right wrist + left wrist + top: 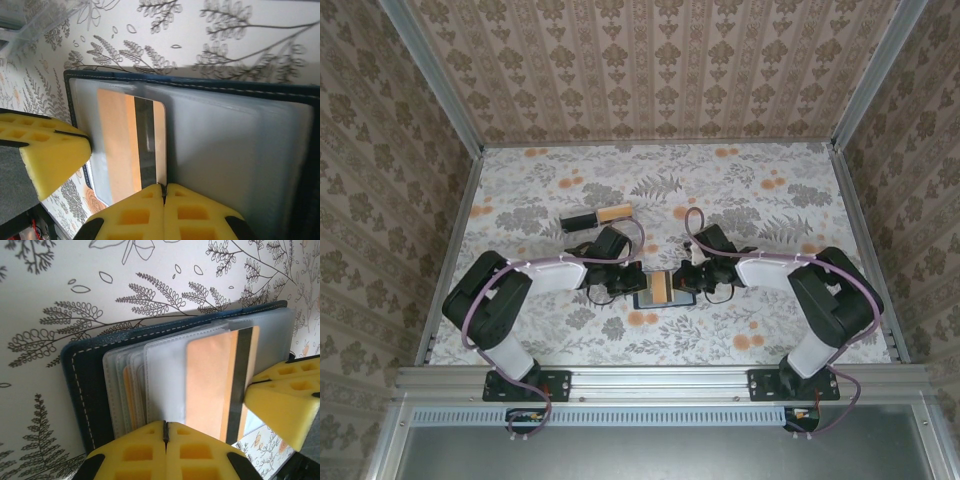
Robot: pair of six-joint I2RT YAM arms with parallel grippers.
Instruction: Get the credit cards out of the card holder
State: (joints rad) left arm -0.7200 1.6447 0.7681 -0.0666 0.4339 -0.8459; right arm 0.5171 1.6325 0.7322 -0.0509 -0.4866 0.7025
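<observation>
Work remains: a tan-orange plastic card (117,145) lies inside the open navy stitched card holder (85,390), left hand (165,437) and right hand (163,197) closed at its edges.

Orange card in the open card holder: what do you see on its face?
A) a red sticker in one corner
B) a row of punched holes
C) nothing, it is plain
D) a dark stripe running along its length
D: the orange card lying in the card holder has a dark stripe along its length near one edge, clear in both wrist views.
</observation>
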